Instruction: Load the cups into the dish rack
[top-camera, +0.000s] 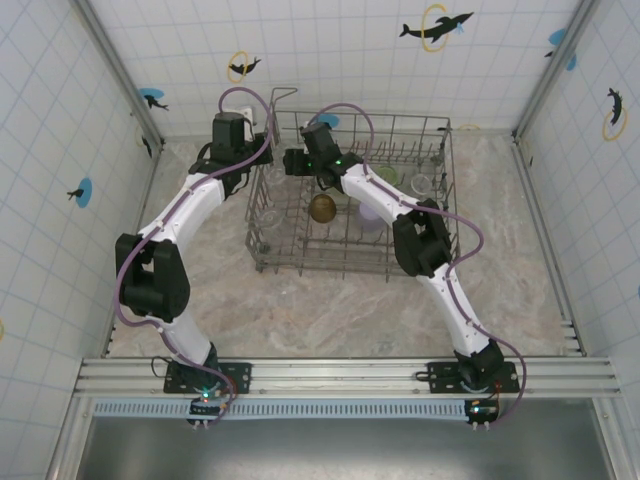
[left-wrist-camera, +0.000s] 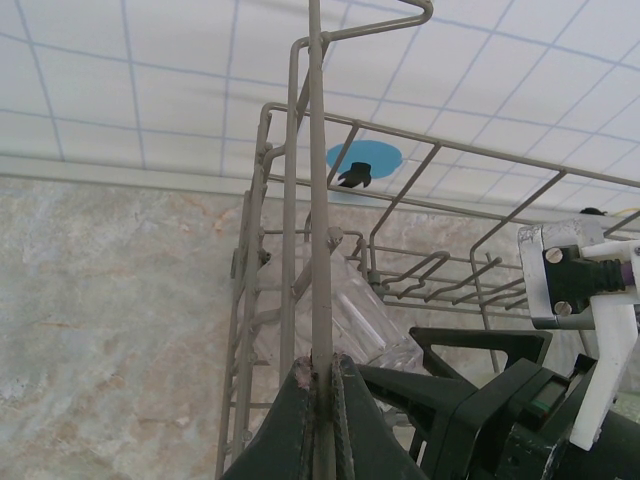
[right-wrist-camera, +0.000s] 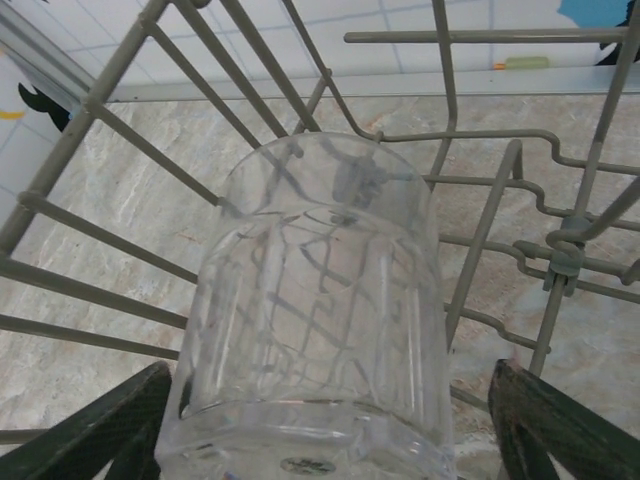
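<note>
Fingers of the left gripper are clamped shut on an upright wire at a corner of the large grey wire dish rack, apparently steadying it. Those of the right gripper stand wide apart around a clear ribbed plastic tumbler in the rack's upper-left part; a gap shows on the tumbler's right side, so it looks loose between them, not gripped. Elsewhere in the rack sit an amber-brown cup, a lilac cup, a pale green cup and another clear cup. Every cup I can make out lies within the wire walls, not out on the marbled counter, so loading seems at or near its end. Probably all that is left is settling this tumbler and drawing the arms away.
</note>
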